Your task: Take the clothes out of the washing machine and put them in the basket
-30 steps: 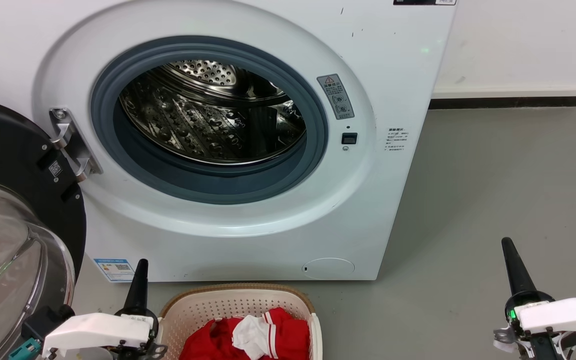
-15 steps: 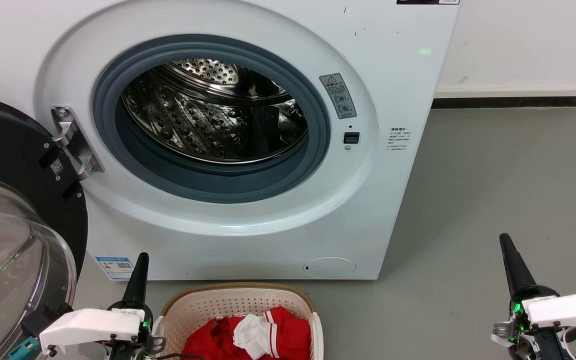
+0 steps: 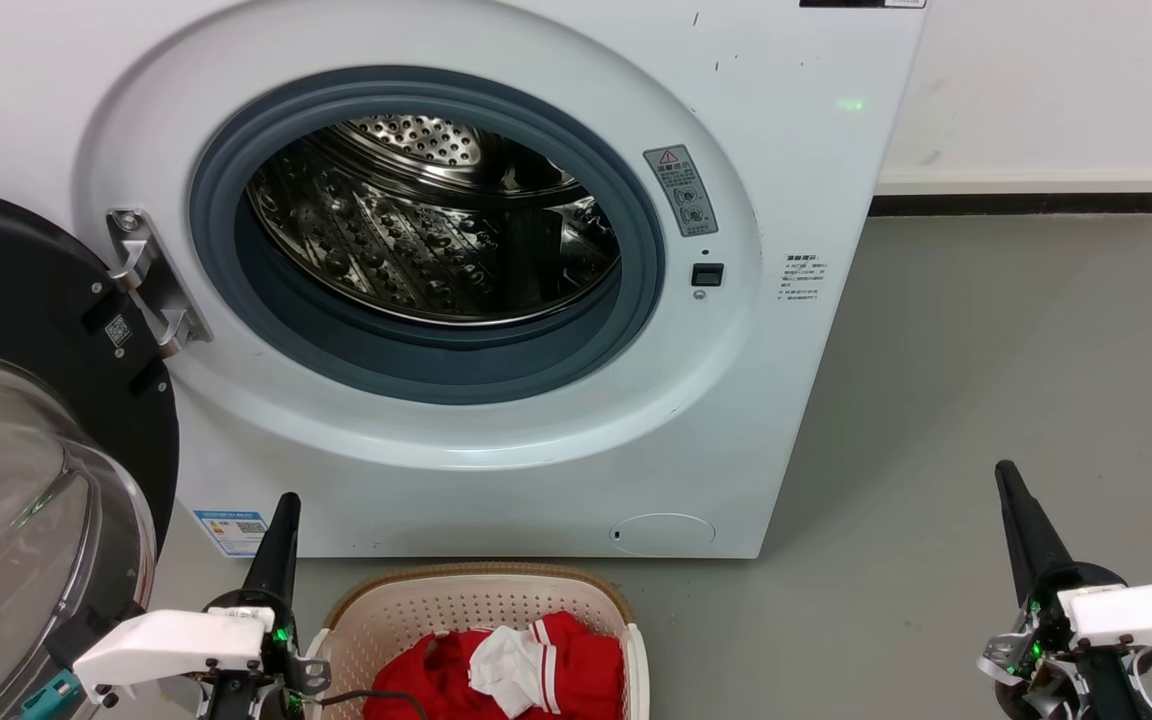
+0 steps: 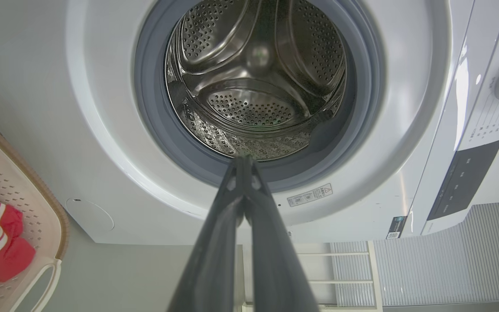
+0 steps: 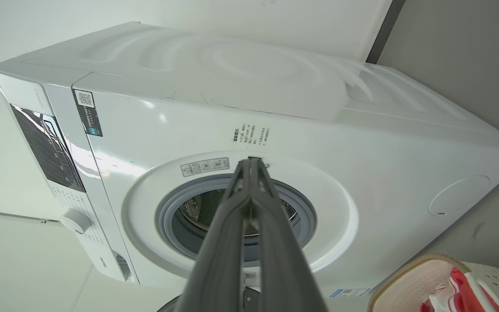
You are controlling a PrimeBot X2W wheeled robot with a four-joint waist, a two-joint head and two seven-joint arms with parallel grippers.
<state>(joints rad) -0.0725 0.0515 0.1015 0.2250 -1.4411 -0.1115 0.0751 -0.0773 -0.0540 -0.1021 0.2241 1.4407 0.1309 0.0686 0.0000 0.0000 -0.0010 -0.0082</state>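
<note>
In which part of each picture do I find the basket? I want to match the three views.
Head view: the basket sits at the bottom edge, centre, below the washing machine.
Left wrist view: at the left edge, lower half.
Right wrist view: in the bottom right corner.
Shared landmark: the grey-rimmed porthole, seen in all three.

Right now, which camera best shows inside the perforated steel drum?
Left wrist view: looks straight into the perforated steel drum, back wall and paddles visible. Head view shows part of its wall; right wrist view, a sliver behind the right tool.
</note>
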